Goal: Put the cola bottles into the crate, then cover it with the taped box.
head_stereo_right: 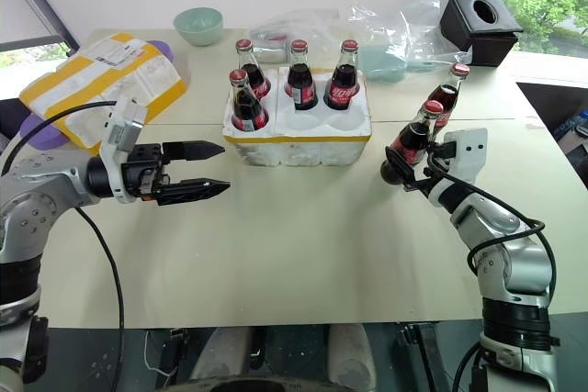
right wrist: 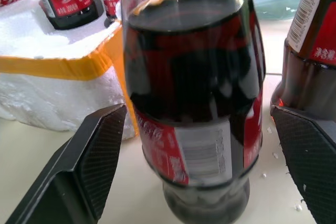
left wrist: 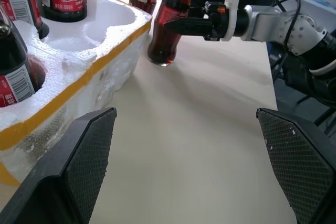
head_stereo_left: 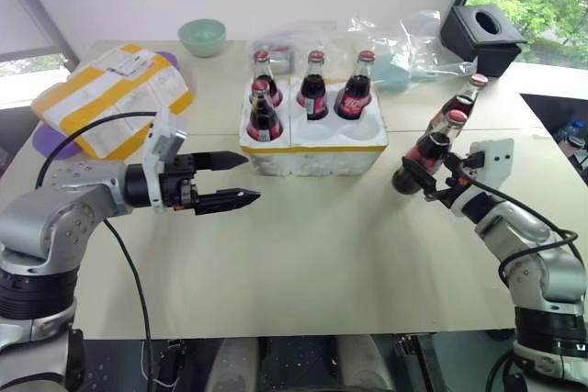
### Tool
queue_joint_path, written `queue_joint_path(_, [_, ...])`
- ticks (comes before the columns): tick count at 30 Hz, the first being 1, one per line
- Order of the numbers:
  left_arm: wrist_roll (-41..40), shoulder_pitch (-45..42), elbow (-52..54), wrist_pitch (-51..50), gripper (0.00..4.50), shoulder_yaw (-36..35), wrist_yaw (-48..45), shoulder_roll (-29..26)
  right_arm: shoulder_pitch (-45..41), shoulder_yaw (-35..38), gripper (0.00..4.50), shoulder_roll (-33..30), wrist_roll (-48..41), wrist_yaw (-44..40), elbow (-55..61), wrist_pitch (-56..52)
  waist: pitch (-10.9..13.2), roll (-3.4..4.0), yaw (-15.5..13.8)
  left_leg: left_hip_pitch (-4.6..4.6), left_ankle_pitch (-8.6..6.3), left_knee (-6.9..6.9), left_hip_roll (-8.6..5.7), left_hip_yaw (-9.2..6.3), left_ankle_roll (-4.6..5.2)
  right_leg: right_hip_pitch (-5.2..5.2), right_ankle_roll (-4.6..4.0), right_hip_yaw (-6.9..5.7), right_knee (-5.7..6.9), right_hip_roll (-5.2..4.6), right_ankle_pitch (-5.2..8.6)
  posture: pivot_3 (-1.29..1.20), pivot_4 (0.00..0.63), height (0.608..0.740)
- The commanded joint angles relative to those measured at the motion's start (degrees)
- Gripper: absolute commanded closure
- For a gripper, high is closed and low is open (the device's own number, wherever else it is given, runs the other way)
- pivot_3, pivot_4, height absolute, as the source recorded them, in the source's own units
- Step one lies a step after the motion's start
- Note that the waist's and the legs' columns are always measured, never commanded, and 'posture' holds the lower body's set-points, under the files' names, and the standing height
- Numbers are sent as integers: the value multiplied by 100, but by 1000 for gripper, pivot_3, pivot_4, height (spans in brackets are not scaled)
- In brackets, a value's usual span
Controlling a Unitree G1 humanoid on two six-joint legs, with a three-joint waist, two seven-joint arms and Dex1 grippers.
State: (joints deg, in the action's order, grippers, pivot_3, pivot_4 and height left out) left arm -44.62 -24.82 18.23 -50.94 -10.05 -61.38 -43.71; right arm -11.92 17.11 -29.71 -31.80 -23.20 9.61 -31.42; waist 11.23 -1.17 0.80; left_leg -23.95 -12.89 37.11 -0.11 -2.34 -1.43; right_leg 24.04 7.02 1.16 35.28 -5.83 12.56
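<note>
Right gripper [head_stereo_left: 415, 176] at 3 o'clock, fingers spread to either side of the nearer loose cola bottle [head_stereo_left: 432, 149], low on its body. Gaps on both sides in the right wrist view, so seemingly no squeeze yet; low placement probably meant to keep the tall glass from tipping once clamped.

Left gripper [head_stereo_left: 234, 179] at 9 o'clock, jaws wide apart and empty, hovering over bare table [head_stereo_left: 322, 263], aimed across toward the crate. Likely parked clear of the other arm's path.

Taped box [head_stereo_left: 115, 98] at 10 o'clock, lying well apart from the crate, out of the loading route and waiting for the covering step.

Crate [head_stereo_left: 312, 149] at 12 o'clock, wells up, yellow strip facing the robot. Four cola bottles upright inside: three along the far row [head_stereo_left: 314, 89] and one in the near left well [head_stereo_left: 264, 117]. Two near wells [head_stereo_left: 317, 130] vacant, easiest to reach from this side.

Second loose bottle [head_stereo_left: 464, 98] at 2 o'clock, just beyond the one being straddled and close beside it; some risk of a knock during the lift.

Judged about two thirds through loading, cover not yet started.
</note>
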Motion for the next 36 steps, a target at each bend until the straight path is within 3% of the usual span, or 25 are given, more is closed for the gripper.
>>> queue_joint_path(1, [-127, -75, 218, 90, 0, -27, 27, -88, -70, 96, 1397, 96, -8, -84, 38, 247, 0, 0, -2, 0, 0, 0, 0, 0, 0, 0, 0, 0, 0, 0, 0, 0, 150, 739])
queue_joint_path(2, [-133, -75, 220, 92, 0, -24, 39, -89, -64, 108, 1775, 105, -19, -103, 64, 255, 0, 0, -1, 0, 0, 0, 0, 0, 0, 0, 0, 0, 0, 0, 0, 0, 150, 739])
queue_joint_path(9, [-167, -67, 214, 123, 0, 3, 74, -99, -37, 457, 1778, -87, -424, -166, 670, 22, 3, 6, 11, 3, 0, -4, 1, 0, 0, 2, 1, 0, 5, 2, 0, 0, 150, 739])
queue_joint_path(16, [-146, -145, 128, 167, 0, 75, 67, -69, -1090, 787, 1778, -448, -1529, 32, 1279, -701, 20, 35, 24, 0, 0, -3, 1, 13, 0, 15, 1, 15, 8, 2, 0, 0, 150, 739])
queue_joint_path(20, [-114, -205, 75, 217, 0, 131, 85, -41, -1801, 385, 1778, -415, -1606, 111, 1319, -901, 20, 34, 20, -1, 0, -6, 4, 13, 1, 16, 2, 15, 8, 6, 0, 0, 150, 739])
queue_joint_path(26, [-147, -198, 106, 291, 0, 144, 171, -28, -2842, -713, 1778, 137, -952, 4, 602, -610, 20, 33, 32, -5, 0, -5, 4, 15, 1, 23, 1, 17, 9, 6, -1, 0, 150, 739])
queue_joint_path(36, [-257, -41, 286, 315, 0, -8, 387, -37, -3154, -1668, 1778, 561, -32, -650, -504, -230, 20, 32, 11, -25, 0, -5, 3, 14, 0, 35, 22, 16, 1, 6, -13, 0, 150, 739])
